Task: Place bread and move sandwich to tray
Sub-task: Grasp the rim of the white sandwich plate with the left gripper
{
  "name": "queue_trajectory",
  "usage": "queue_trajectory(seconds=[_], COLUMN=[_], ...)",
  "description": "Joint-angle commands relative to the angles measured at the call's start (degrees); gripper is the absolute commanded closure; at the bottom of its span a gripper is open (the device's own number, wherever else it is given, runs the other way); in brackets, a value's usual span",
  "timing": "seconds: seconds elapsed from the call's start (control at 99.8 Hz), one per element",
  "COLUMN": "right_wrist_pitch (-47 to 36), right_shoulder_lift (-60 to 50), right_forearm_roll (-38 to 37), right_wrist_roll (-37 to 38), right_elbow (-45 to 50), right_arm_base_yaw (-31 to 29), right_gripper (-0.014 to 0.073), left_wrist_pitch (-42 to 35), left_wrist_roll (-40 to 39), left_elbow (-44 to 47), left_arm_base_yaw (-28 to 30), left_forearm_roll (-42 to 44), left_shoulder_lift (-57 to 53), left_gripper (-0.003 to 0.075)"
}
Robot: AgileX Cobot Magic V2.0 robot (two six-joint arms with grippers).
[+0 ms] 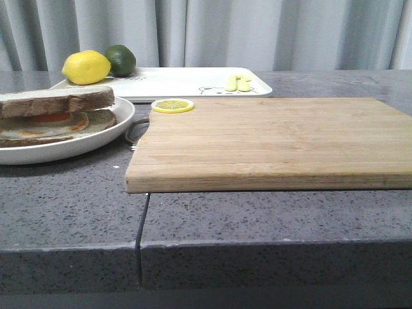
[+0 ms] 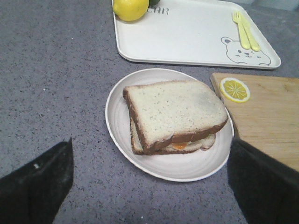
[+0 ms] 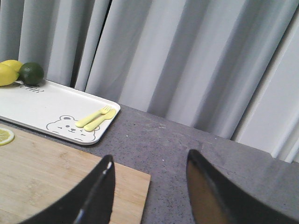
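The sandwich (image 1: 55, 116) lies in a round white dish (image 1: 96, 143) at the left: a pale speckled bread slice (image 2: 175, 109) with a dark crust rests on top of the egg slice, whose orange yolk (image 2: 180, 146) shows at the edge. The white tray (image 1: 187, 82) with a bear drawing sits behind it, also in the left wrist view (image 2: 187, 35) and the right wrist view (image 3: 46, 109). My left gripper (image 2: 150, 179) is open and empty, above the table near the dish. My right gripper (image 3: 149, 161) is open and empty, short of the cutting board's far right corner. Neither gripper shows in the front view.
A wooden cutting board (image 1: 270, 138) lies at the centre right with a lemon slice (image 1: 172, 105) at its far left corner. A lemon (image 1: 86, 67) and a lime (image 1: 120, 60) sit on the tray's left end, a yellow fork and spoon (image 1: 237, 83) on its right end. Curtains hang behind.
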Motion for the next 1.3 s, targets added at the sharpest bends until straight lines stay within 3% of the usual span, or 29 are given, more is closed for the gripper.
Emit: queue_trajectory(seconds=[0.0, 0.311, 0.581, 1.293], right_wrist_pitch=[-4.5, -4.4, -4.4, -4.4], right_shoulder_lift=[0.3, 0.3, 0.3, 0.3], right_forearm_roll=[-0.1, -0.1, -0.1, -0.1], right_wrist_roll=[0.4, 0.5, 0.5, 0.5], right_elbow=[-1.6, -1.6, -1.6, -1.6], right_arm_base_yaw=[-0.3, -0.3, -0.3, -0.3], right_gripper=[0.0221, 0.0221, 0.0221, 0.0221], left_wrist_pitch=[-5.6, -9.1, -12.4, -17.4], left_wrist_roll=[-0.1, -1.6, -1.6, -1.6], left_elbow=[-1.9, -1.9, -1.9, -1.9], left_arm_base_yaw=[0.1, 0.2, 0.2, 0.2], left_forearm_roll=[0.4, 3.3, 3.3, 3.3], left_shoulder_lift=[0.8, 6.9, 17.5, 32.2], left_gripper=[0.0104, 0.0104, 0.0155, 0.0155])
